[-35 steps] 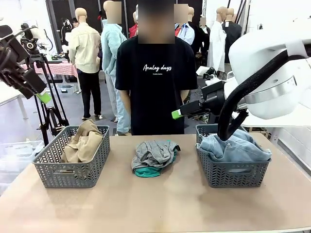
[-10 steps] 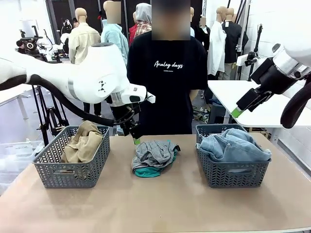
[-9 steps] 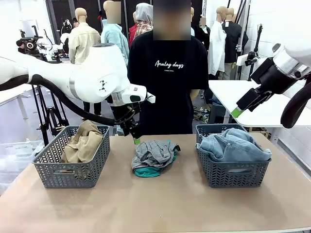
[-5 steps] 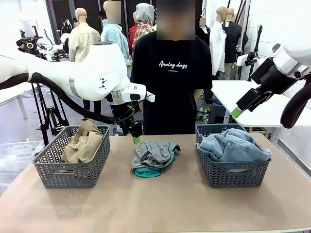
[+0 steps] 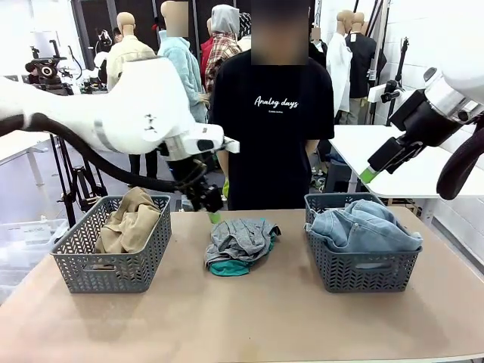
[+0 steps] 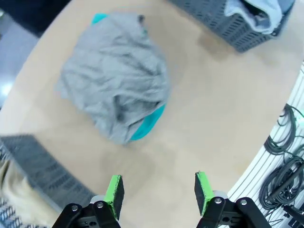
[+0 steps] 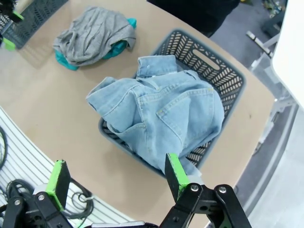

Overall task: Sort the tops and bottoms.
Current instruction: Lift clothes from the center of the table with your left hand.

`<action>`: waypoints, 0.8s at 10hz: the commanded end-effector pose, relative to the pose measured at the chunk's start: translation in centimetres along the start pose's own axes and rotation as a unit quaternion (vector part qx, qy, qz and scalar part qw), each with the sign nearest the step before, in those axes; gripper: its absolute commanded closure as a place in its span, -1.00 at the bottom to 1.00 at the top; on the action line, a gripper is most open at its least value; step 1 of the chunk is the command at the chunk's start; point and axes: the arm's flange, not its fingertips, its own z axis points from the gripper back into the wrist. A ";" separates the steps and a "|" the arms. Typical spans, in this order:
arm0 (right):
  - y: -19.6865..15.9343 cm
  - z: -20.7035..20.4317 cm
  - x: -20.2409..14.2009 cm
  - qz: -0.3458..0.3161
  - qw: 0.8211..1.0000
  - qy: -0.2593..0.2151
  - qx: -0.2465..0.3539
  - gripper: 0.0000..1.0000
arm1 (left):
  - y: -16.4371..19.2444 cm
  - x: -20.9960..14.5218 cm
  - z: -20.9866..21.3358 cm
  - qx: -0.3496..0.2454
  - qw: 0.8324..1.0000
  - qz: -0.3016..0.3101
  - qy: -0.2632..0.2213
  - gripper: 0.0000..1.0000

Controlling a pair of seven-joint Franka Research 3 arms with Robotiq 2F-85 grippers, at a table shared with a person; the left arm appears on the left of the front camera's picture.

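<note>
- Green pads of the left end effector stand apart, holding nothing. It hovers over the grey top, which lies just ahead on the worktop covering the teal top. The grey one is likely the next pick.
- Open and empty too, the right end effector hangs high above the jeans, heaped in their basket and apparently sorted.
- Beside the left end effector, the tan top fills the other basket.

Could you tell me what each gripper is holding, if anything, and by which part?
Nothing is held: the left gripper stands open near the grey top, the right gripper open above the jeans.
</note>
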 end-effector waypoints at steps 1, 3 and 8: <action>0.1 -0.2 0.0 -0.008 1.000 0.002 -0.012 -1.00 | 1.3 4.2 -3.2 -0.043 0.998 -0.039 0.020 -0.56; 0.1 -0.2 0.0 -0.008 1.000 0.002 -0.012 -1.00 | 2.2 6.8 -6.2 -0.053 0.997 -0.045 0.044 -0.56; 0.1 -0.2 0.0 -0.008 1.000 0.002 -0.012 -1.00 | 5.0 9.1 -11.0 -0.043 0.996 -0.038 0.074 -0.56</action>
